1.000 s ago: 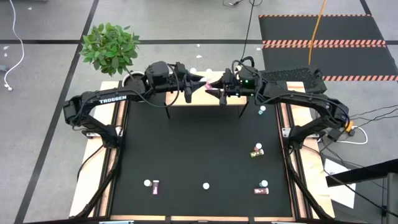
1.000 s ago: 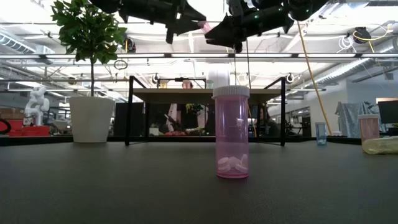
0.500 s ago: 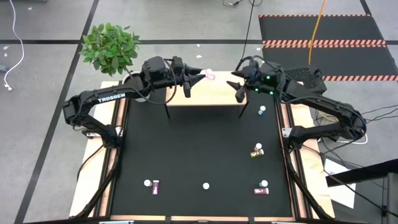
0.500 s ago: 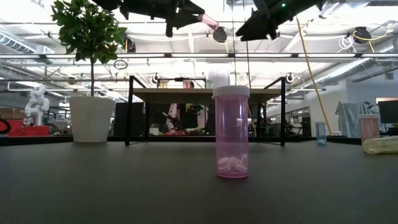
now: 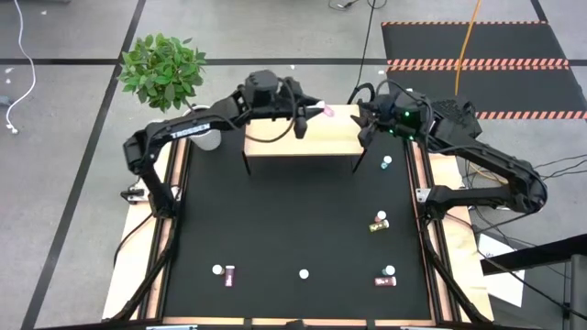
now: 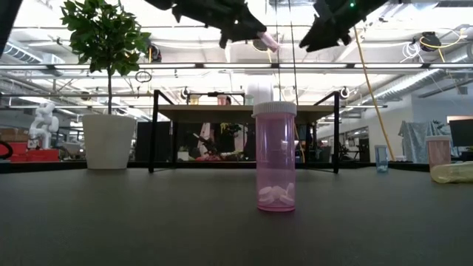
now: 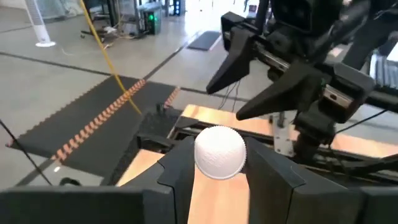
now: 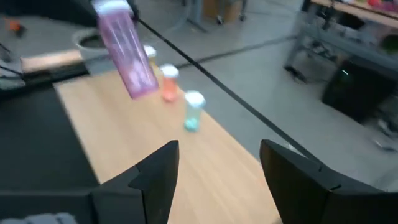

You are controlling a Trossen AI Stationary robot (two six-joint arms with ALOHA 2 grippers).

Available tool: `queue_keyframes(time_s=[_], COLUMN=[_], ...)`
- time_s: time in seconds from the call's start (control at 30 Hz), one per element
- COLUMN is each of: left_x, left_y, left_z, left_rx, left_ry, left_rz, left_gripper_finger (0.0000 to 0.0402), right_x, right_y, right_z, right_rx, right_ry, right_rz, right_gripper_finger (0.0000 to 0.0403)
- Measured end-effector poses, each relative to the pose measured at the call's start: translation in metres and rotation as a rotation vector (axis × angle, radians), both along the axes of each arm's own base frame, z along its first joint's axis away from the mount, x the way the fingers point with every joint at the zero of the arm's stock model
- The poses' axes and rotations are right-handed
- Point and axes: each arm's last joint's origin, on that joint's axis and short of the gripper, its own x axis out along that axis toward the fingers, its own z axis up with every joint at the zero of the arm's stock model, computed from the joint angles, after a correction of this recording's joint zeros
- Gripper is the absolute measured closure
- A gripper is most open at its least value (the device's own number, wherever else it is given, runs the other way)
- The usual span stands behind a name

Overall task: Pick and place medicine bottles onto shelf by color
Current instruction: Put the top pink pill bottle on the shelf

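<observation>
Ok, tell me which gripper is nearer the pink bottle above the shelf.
Left. The left gripper grips the pink bottle itself; the right gripper hangs open just beside it, over the shelf's right end.

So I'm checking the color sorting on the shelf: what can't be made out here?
- Bottles already on the shelf: high view, hidden under the arms.
- Their colours can still be told: right wrist view, a little blurred.
- Body of the pink bottle in the left tool: left wrist view shows only its cap.
</observation>
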Motion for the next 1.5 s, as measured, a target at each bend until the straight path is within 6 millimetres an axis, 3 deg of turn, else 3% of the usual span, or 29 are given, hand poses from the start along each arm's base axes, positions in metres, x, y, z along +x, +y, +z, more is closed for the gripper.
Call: queue_keyframes(time_s=[0.1, 0.23, 0.5, 1.17, 1.5], left_x=[0.013, 0.038, 0.071, 0.059, 0.056], left_y=[0.008, 0.022, 0.048, 0.073, 0.071], left_z=[0.002, -0.016, -0.047, -0.057, -0.062], left_rx=[0.037, 0.045, 0.096, 0.344, 0.303], left_ry=[0.030, 0.077, 0.189, 0.399, 0.451], left_rz=[-0.007, -0.009, 0.017, -0.055, -0.068], left_gripper_finger=[0.0271, 0.0271, 0.0270, 0.0270, 0.0270], right_x=[-0.006, -0.013, -0.017, -0.018, -0.018], right_y=[0.000, -0.003, -0.002, 0.001, 0.001], right_z=[-0.001, -0.003, -0.007, -0.013, -0.013], right_rx=[0.011, 0.045, 0.119, 0.238, 0.261], right_ry=[0.021, 0.011, -0.008, -0.024, -0.049], right_rz=[-0.113, -0.273, -0.326, -0.330, -0.342], right_gripper_finger=[0.0183, 0.0183, 0.0183, 0.0183, 0.0183])
